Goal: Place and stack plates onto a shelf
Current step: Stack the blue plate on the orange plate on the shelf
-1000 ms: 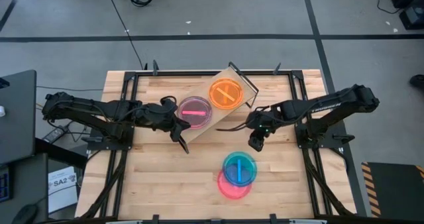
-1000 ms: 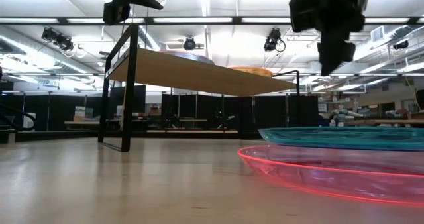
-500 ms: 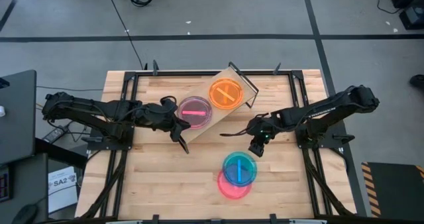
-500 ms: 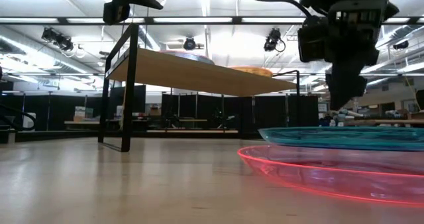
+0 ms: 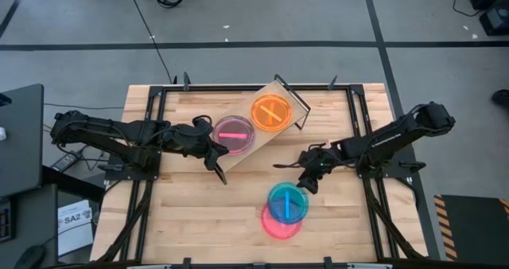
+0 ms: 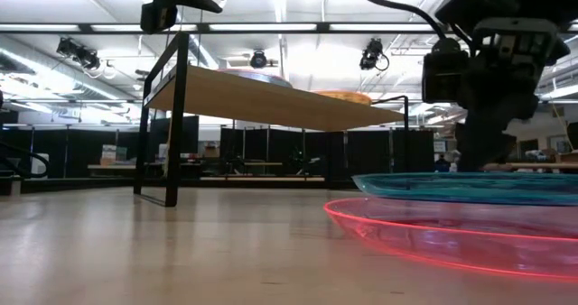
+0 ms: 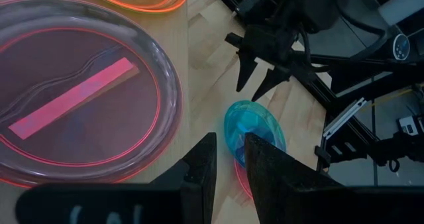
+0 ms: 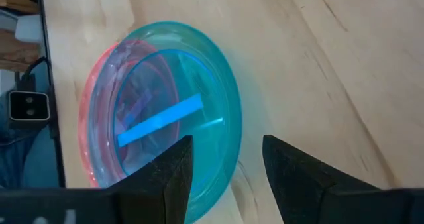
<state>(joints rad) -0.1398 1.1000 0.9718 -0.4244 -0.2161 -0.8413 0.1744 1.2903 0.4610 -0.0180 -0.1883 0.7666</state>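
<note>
The shelf (image 5: 262,146) stands aslant at the table's far middle. On its board rest a pink plate (image 5: 233,134) and an orange plate (image 5: 271,111). A blue plate (image 5: 287,202) lies on top of another pink plate (image 5: 278,224) on the table, near the front. My right gripper (image 8: 228,177) is open and slants down just over the blue plate's far rim (image 6: 470,180), fingers either side of it in the wrist view. My left gripper (image 7: 230,164) hangs in the air by the shelf's left end (image 5: 216,167), fingers slightly apart, with nothing between them.
Black frame rails (image 5: 362,118) run along the table's sides. Bare slatted tabletop (image 5: 199,213) lies left of the stacked plates. The shelf's black wire legs (image 6: 173,115) stand at its ends.
My right gripper has come down and toward the table's near edge, from beside the shelf to just over the blue plate's far rim, tipping further downward. Its fingers have stayed apart. The plates have not moved.
</note>
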